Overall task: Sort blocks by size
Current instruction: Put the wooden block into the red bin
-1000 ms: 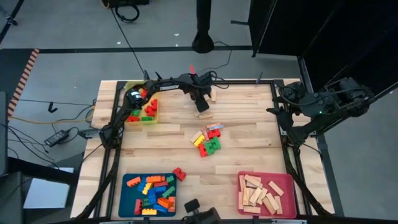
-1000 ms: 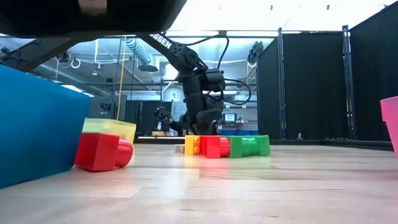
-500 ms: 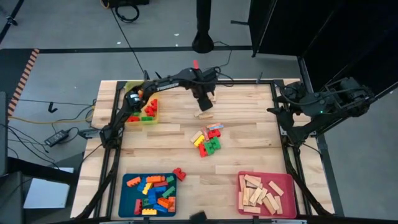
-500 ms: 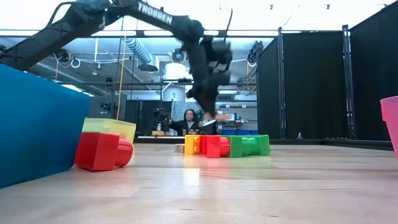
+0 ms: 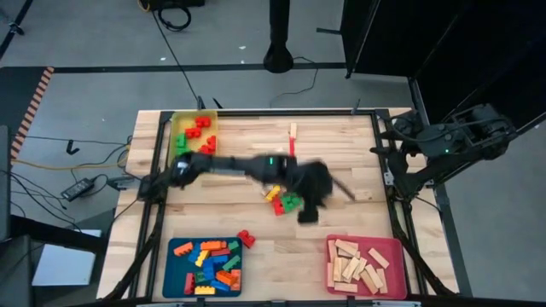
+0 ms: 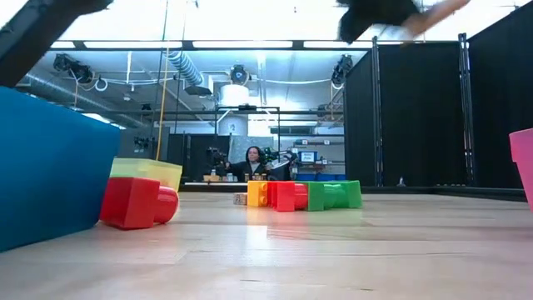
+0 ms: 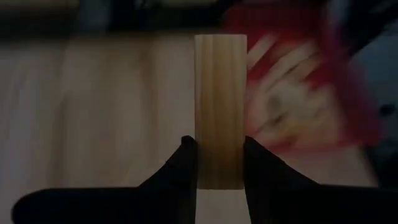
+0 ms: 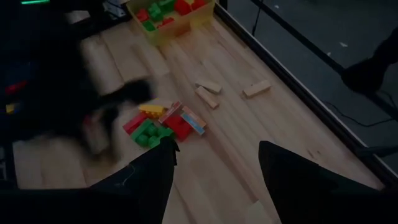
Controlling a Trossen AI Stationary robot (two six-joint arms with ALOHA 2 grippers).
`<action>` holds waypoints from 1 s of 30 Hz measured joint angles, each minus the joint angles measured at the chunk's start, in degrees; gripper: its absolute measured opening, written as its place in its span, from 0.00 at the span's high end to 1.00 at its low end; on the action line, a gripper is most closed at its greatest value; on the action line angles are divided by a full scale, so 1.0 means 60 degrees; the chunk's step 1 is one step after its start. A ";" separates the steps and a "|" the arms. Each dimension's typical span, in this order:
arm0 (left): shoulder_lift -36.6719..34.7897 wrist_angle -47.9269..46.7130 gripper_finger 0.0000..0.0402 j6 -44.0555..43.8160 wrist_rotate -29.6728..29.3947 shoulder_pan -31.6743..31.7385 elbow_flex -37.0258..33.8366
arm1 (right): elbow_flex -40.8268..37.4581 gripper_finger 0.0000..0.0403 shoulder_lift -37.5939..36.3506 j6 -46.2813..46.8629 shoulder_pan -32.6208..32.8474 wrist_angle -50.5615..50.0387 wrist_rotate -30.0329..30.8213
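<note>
The left gripper [image 7: 219, 165] pinches a wooden bar [image 7: 220, 106] that points straight out from its fingers, toward the pink tray [image 5: 394, 249] just beyond.

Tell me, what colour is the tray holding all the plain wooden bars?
Pink. The flat tray of pale wooden bars shows best in the high view.

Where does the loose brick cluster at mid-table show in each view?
High view: brick cluster, table centre.
Low view: cluster, middle.
Left wrist view: absent.
Right wrist view: cluster, mid-picture.
Shared landmark: yellow tray, except in the left wrist view.
</note>
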 joint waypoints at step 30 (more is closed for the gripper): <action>0.0806 0.3335 0.40 0.0297 0.0089 -0.0958 0.0006 | 0.0000 0.39 -0.0104 -0.0149 0.0000 0.0033 -0.0137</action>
